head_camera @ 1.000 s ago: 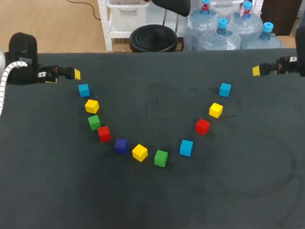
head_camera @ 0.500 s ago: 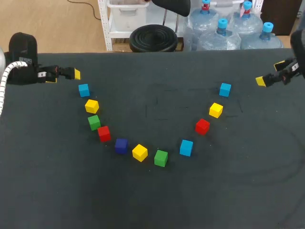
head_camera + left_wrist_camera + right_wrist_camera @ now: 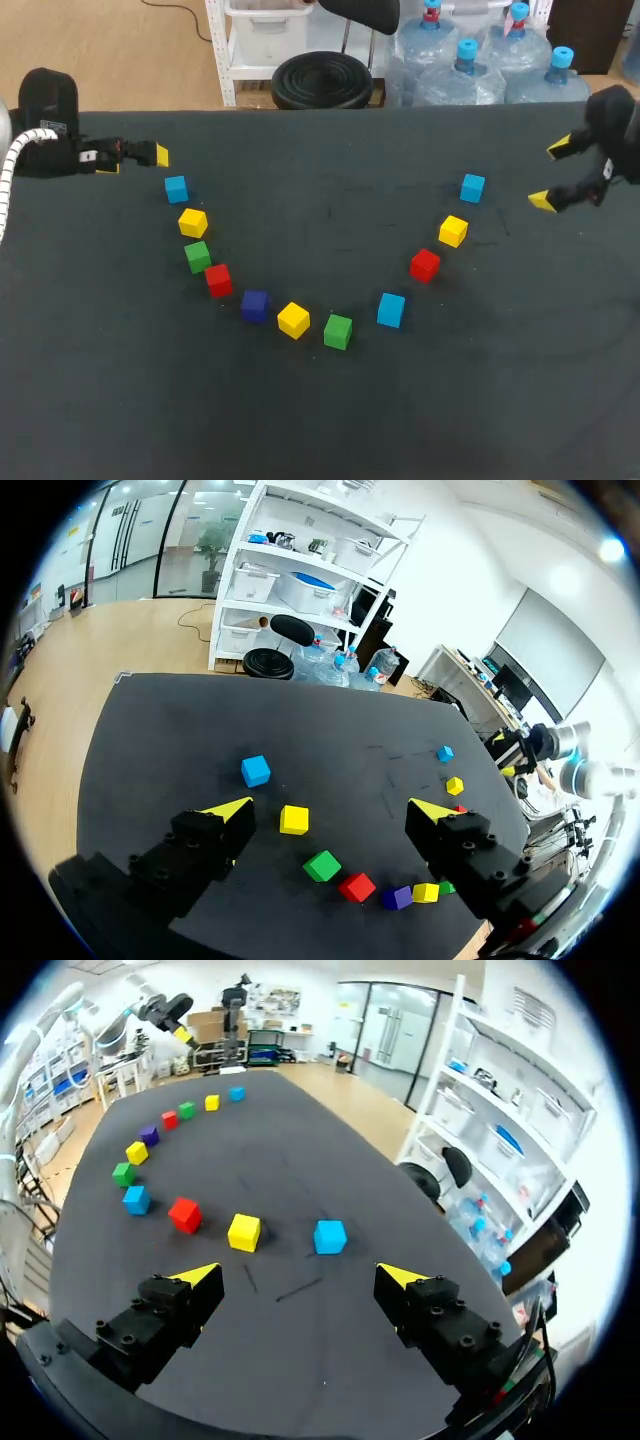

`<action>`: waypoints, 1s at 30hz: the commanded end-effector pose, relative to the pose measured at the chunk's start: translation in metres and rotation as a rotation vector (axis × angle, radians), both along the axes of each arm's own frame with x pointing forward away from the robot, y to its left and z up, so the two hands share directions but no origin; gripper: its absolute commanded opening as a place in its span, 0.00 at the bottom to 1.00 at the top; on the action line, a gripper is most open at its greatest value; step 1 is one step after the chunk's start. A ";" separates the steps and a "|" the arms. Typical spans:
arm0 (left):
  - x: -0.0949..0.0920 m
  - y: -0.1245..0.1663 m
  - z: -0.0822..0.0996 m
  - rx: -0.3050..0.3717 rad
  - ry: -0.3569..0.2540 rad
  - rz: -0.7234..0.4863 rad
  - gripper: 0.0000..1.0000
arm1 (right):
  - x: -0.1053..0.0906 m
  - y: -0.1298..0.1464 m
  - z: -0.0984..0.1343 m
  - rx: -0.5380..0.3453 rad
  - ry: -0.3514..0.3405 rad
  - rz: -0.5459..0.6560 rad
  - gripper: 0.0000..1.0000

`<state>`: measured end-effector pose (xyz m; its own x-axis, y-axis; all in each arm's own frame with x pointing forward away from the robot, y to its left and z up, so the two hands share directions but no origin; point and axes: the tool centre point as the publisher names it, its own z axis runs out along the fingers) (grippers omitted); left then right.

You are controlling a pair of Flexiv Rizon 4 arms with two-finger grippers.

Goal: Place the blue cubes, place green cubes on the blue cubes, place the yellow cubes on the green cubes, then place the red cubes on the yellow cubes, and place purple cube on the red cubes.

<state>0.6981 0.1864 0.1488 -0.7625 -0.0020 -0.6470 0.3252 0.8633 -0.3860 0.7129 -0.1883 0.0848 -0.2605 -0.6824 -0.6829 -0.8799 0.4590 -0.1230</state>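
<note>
Cubes lie in a V on the dark table (image 3: 330, 420). Its left arm runs blue cube (image 3: 176, 188), yellow (image 3: 193, 222), green (image 3: 198, 256), red (image 3: 218, 280), purple cube (image 3: 255, 305), yellow (image 3: 293, 320). The right arm runs green (image 3: 338, 331), blue (image 3: 391, 309), red (image 3: 425, 265), yellow (image 3: 453, 231), blue (image 3: 472, 187). My left gripper (image 3: 135, 160) hangs open at the far left, beside the left blue cube (image 3: 256, 771). My right gripper (image 3: 550, 175) is open and empty, right of the right blue cube (image 3: 330, 1237), which lies ahead of its fingers (image 3: 298, 1276).
The table's far edge (image 3: 330, 110) runs behind both grippers. Bare cloth fills the inside of the V (image 3: 320, 230) and the table nearer than the V's tip. My left arm's white cable sleeve (image 3: 15, 160) comes in at the left edge.
My right gripper has come forward and a little lower over the table's right side, turning so its two tips stand one above the other. The left arm and all cubes kept still.
</note>
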 end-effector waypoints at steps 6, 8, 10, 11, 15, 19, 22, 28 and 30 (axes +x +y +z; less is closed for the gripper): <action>0.001 -0.001 0.001 0.006 0.006 0.003 1.00 | 0.027 0.020 -0.032 0.130 0.214 0.252 1.00; 0.001 -0.001 0.001 0.006 0.006 0.003 1.00 | 0.031 0.025 -0.037 0.139 0.216 0.251 1.00; 0.001 -0.001 0.001 0.006 0.006 0.003 1.00 | 0.034 0.031 -0.040 0.145 0.217 0.254 1.00; 0.001 -0.001 0.001 0.006 0.006 0.003 1.00 | 0.036 0.034 -0.042 0.150 0.219 0.256 1.00; 0.001 -0.001 0.001 0.006 0.006 0.003 1.00 | 0.042 0.044 -0.049 0.157 0.220 0.258 1.00; 0.001 -0.001 0.001 0.006 0.006 0.003 1.00 | 0.048 0.050 -0.056 0.161 0.224 0.254 1.00; 0.001 -0.001 0.001 0.006 0.006 0.003 1.00 | 0.052 0.053 -0.061 0.165 0.228 0.251 1.00; 0.001 -0.001 0.001 0.006 0.006 0.003 1.00 | 0.065 0.054 -0.067 0.170 0.228 0.233 1.00; 0.001 -0.001 0.001 0.006 0.006 0.003 1.00 | 0.068 0.053 -0.069 0.170 0.228 0.225 1.00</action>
<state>0.6981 0.1864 0.1488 -0.7625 -0.0020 -0.6470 0.3253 0.8632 -0.3860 0.7730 -0.1354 0.0204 -0.2760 -0.6238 -0.7312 -0.9484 0.3004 0.1016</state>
